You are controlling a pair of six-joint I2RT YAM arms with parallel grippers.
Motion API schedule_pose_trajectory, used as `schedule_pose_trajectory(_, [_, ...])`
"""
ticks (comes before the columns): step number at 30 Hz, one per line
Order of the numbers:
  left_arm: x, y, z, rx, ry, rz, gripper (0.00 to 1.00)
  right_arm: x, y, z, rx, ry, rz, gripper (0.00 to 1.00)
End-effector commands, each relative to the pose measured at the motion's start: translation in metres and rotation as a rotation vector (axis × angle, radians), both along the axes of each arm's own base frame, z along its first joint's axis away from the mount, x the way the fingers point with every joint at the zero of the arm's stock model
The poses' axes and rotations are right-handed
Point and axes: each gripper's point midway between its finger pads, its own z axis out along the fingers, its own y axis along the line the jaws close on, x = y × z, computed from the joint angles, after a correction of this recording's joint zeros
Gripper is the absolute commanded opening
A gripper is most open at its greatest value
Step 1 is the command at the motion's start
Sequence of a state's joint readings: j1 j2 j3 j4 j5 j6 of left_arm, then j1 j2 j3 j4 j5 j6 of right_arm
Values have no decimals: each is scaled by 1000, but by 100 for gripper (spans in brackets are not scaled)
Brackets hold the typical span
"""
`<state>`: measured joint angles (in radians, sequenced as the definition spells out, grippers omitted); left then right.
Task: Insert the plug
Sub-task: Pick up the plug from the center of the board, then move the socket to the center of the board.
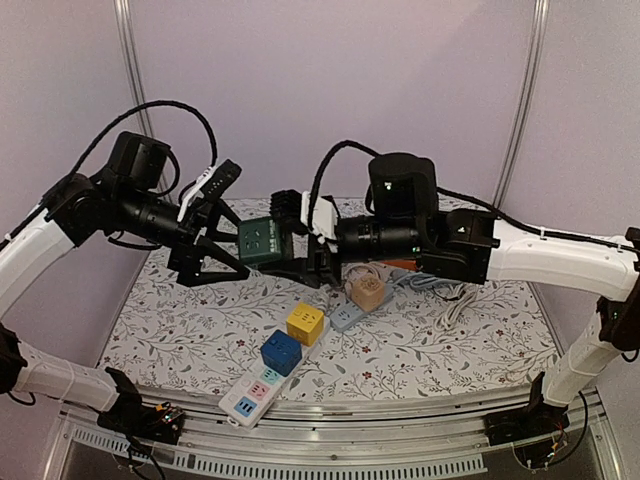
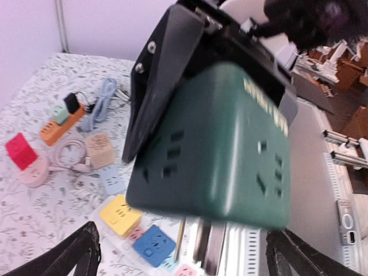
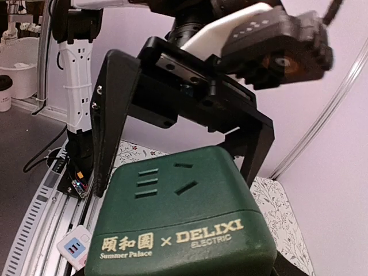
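green cube socket [image 1: 262, 240]: held in the air at the centre of the top view, above the far part of the table and between the two grippers. one face carries gold "delixi electric" lettering, the other faces have slots.
metal pins [image 2: 207, 244]: they stick out under the cube's lower edge in the left wrist view, blurred.
right gripper [image 1: 292, 240]: clamped on the green cube socket from the cube's right side in the top view. in the left wrist view a black finger plate lies flat against one face.
left gripper [image 1: 232, 248]: spread wide. its fingers [image 3: 109, 121] stand on either side of the cube's far end in the right wrist view. whether they touch it cannot be told.
white power strip [image 1: 240, 405]: lies diagonally on the table at the lower centre of the top view.
yellow cube [image 1: 305, 323] and blue cube [image 1: 282, 352]: seated on the white power strip, side by side.
tan cube [image 1: 366, 292]: sits on a grey strip [image 1: 345, 318], just right of the yellow cube.
table [image 1: 450, 350]: covered with a floral cloth.
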<state>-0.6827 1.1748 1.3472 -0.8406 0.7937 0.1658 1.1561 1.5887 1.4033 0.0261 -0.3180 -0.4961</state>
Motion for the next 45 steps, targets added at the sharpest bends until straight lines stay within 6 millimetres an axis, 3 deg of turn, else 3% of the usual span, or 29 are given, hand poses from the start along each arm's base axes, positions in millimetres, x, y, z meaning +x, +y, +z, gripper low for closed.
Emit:
schedule_pose_trajectory(1, [16, 50, 9, 138, -354, 74, 99, 25, -22, 1, -129, 396, -152, 0])
schedule_pose_trajectory(4, [14, 76, -18, 255, -400, 84, 99, 28, -23, -15, -190, 549, -200, 0])
schedule_pose_trajectory(10, [2, 124, -101, 573, -349, 57, 99, 34, -19, -43, -313, 795, -328, 0])
schedule_pose_trajectory(13, [-20, 151, -158, 771, -213, -28, 84, 38, -18, -59, -342, 878, -392, 0])
schedule_pose_trajectory(16, [-37, 158, -198, 890, -178, -108, 73, 49, -25, -69, -336, 924, -494, 0])
schedule_pose_trajectory(19, [-57, 148, -213, 943, -259, -278, 70, 65, -38, -79, -323, 963, -600, 0])
schedule_pose_trajectory(23, [-60, 124, -220, 991, -404, -441, 66, 82, -62, -91, -308, 973, -727, 0])
schedule_pose_trajectory(28, [-77, 94, -242, 993, -635, -678, 57, 87, -89, -107, -323, 961, -809, 0])
schedule_pose_trajectory(34, [-114, 82, -272, 913, -673, -841, 59, 92, -118, -120, -336, 987, -857, 0])
schedule_pose_trajectory(37, [-115, 71, -280, 832, -741, -838, 63, 94, -128, -119, -332, 981, -863, 0])
schedule_pose_trajectory(42, [-94, 42, -291, 766, -867, -748, 63, 92, -129, -123, -361, 965, -847, 0])
schedule_pose_trajectory(45, [-92, 43, -298, 759, -828, -735, 60, 93, -128, -126, -372, 958, -845, 0])
